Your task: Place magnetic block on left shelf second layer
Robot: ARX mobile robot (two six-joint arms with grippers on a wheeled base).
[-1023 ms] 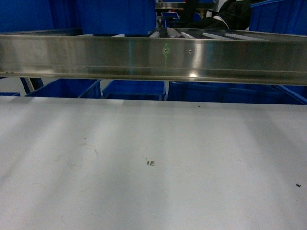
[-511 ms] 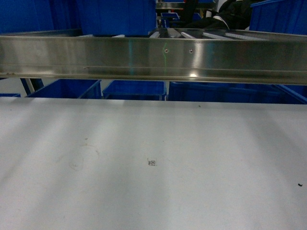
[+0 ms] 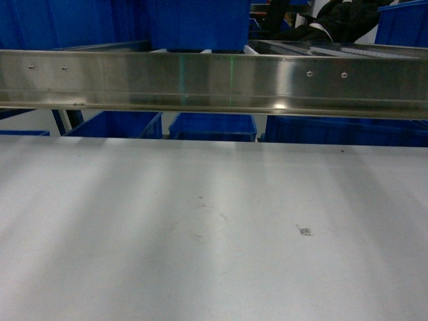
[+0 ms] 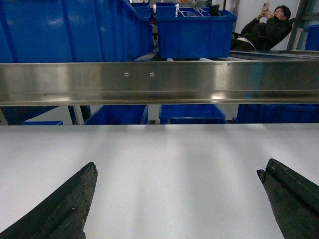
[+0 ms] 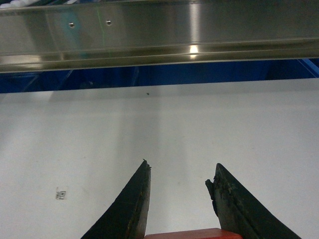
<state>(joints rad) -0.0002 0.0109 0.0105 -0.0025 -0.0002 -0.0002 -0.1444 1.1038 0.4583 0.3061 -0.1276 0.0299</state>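
Observation:
The magnetic block [image 5: 194, 234], a bright red piece, sits deep between the dark fingers of my right gripper [image 5: 182, 172], which is shut on it above the white table [image 5: 159, 124]. My left gripper [image 4: 179, 169] is open wide with only table between its fingers. Ahead runs the shiny steel front rail [image 3: 214, 80] of the shelf level, with a large deep blue crate [image 3: 194, 23] on its rollers behind it; the same crate [image 4: 65, 30] fills the upper left of the left wrist view. Neither gripper shows in the head view.
Smaller blue crates [image 3: 210, 126] stand below the rail behind the table, and another [image 4: 194, 30] sits on the rack. A person in dark clothes [image 4: 264, 30] sits at the back right. A small square marker [image 3: 305, 231] lies on the table.
The whole head view has slid rightwards: the table marker went from centre to right, and the rail's screw holes shifted the same way. Nothing was taken hold of or let go.

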